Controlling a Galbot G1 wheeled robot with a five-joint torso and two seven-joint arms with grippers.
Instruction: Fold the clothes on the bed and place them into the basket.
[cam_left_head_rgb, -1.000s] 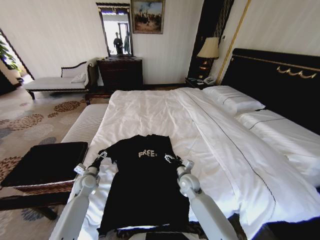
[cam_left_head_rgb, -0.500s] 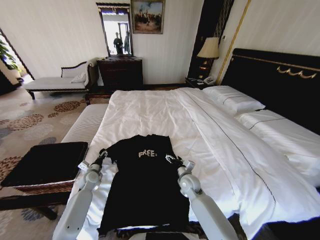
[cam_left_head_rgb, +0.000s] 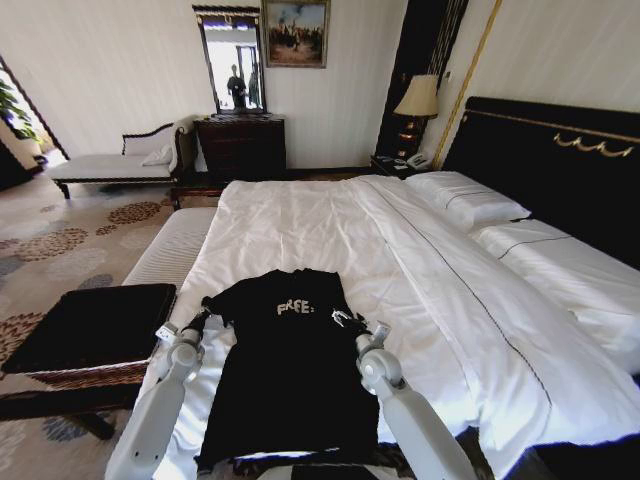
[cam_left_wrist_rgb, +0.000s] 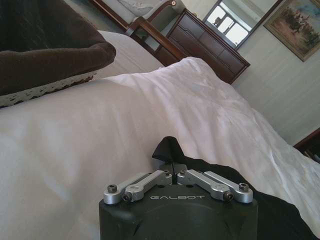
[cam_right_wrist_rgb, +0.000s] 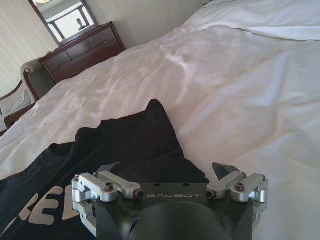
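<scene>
The clothes, one black T-shirt (cam_left_head_rgb: 290, 370) with white "FREE" lettering, lie flat on the white duvet of the bed (cam_left_head_rgb: 300, 220) near its foot. My left gripper (cam_left_head_rgb: 197, 318) is at the shirt's left sleeve. In the left wrist view it (cam_left_wrist_rgb: 173, 165) is shut on a pinched fold of that black sleeve (cam_left_wrist_rgb: 167, 150). Over the right sleeve (cam_right_wrist_rgb: 155, 125), my right gripper (cam_left_head_rgb: 345, 318) stands open, its fingers spread wide above the fabric in the right wrist view (cam_right_wrist_rgb: 160, 171). The basket (cam_left_head_rgb: 90, 325), wicker with a black top, stands on a dark wooden bench left of the bed.
A pale striped bench (cam_left_head_rgb: 170, 250) lies along the bed's left side beyond the basket. White pillows (cam_left_head_rgb: 465, 200) and the black headboard (cam_left_head_rgb: 560, 160) are at the right. A dresser (cam_left_head_rgb: 240, 145), a chaise (cam_left_head_rgb: 110, 160) and a lamp (cam_left_head_rgb: 418, 100) stand along the far wall.
My left arm has shifted right toward the shirt's left sleeve, and the sleeve tip has bunched slightly. The right arm has barely moved.
</scene>
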